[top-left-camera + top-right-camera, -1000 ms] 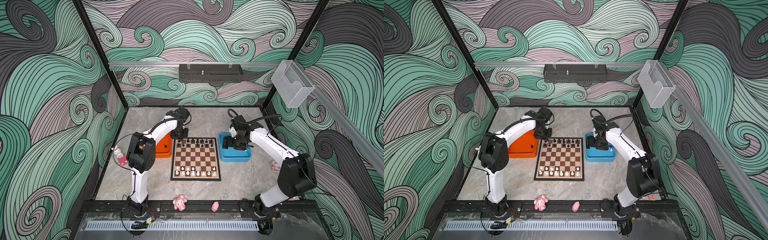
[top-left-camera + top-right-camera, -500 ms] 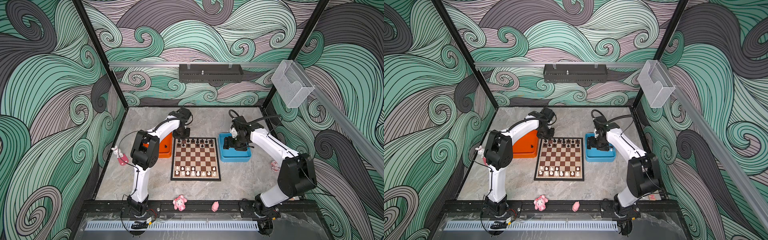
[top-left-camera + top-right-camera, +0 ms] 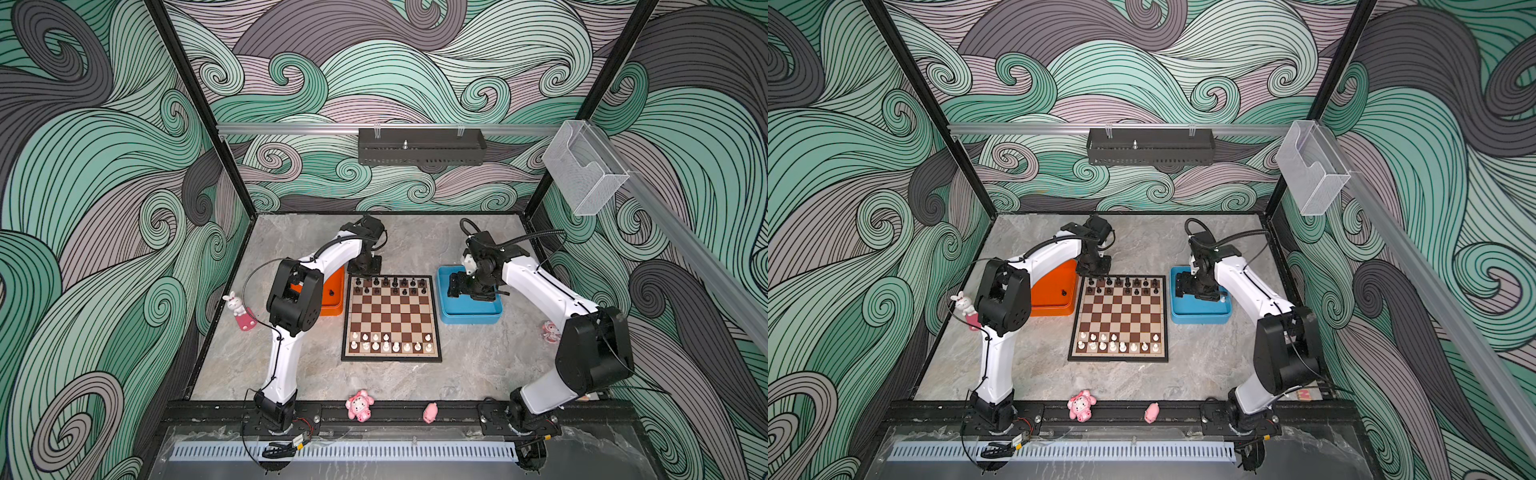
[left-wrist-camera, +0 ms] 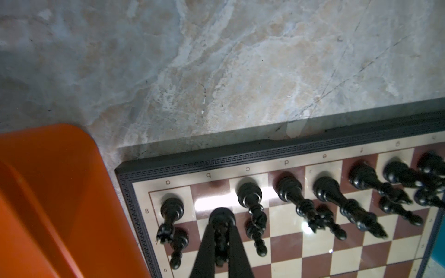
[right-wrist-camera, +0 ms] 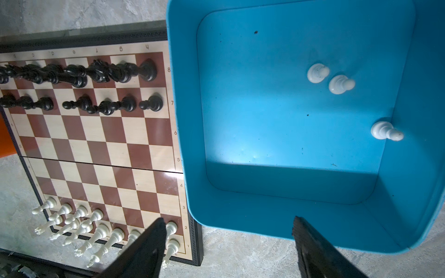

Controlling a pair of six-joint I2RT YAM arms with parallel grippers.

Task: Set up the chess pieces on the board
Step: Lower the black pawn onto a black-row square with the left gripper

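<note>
top views, marbled tabletop (image 3: 415,245), board (image 3: 390,316), swirled walls (image 3: 104,166)

place: robotics lab, an enclosed benchtop test cell.
enclosure: black frame posts (image 3: 195,99) at the corners; walls (image 3: 83,208) papered in one printed swirl pattern of green, grey and mauve.
bench: marble-look tabletop (image 3: 395,382), walled on three sides.
arms: two white-and-black robot arms (image 3: 284,361) bolted to a black front rail (image 3: 395,413); exposed cables (image 3: 536,237) run along them.
fixtures: aluminium rail (image 3: 291,129) across the back wall carrying a black perforated tray (image 3: 422,147); white wire-mesh bin (image 3: 584,166) hung on the right-hand wall; grey slotted duct (image 3: 340,451) at the front.
props: chessboard (image 3: 390,311) between an orange tray (image 3: 337,305) and a blue tray (image 3: 469,318), pink toy figurines (image 3: 359,405) on the front rail; a staged layout.
</note>
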